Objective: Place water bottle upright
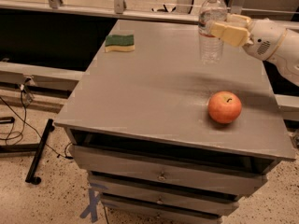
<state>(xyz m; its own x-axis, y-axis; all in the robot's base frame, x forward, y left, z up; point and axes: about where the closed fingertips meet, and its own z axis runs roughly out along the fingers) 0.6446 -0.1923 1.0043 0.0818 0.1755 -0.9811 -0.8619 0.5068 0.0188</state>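
Far left, dark cables point(14, 129) are lying on the speckled floor, and a black stand leg point(39, 153) is slanting down beside them. A blue tape cross point(91, 204) is sitting on the floor at the foot of the unit. The grey table point(154, 97) is filling the middle, with drawers point(161, 174) stacked under its top.

A green and yellow sponge point(119, 43) is lying flat at the far left corner of the top, well apart from everything else.

Moving right, the water bottle point(211, 49) is standing upright over the far right part of the top, white cap up. Its base is still held above the surface, not touching it.

The gripper point(213, 27) is reaching in from the right at the bottle's label height, its cream fingers point(229, 33) clamping the bottle, one in front and one behind.

A red apple point(224, 107) is resting on the top nearer the front, near the right edge, apart from the bottle. The white arm point(275, 43) is running off the right side.
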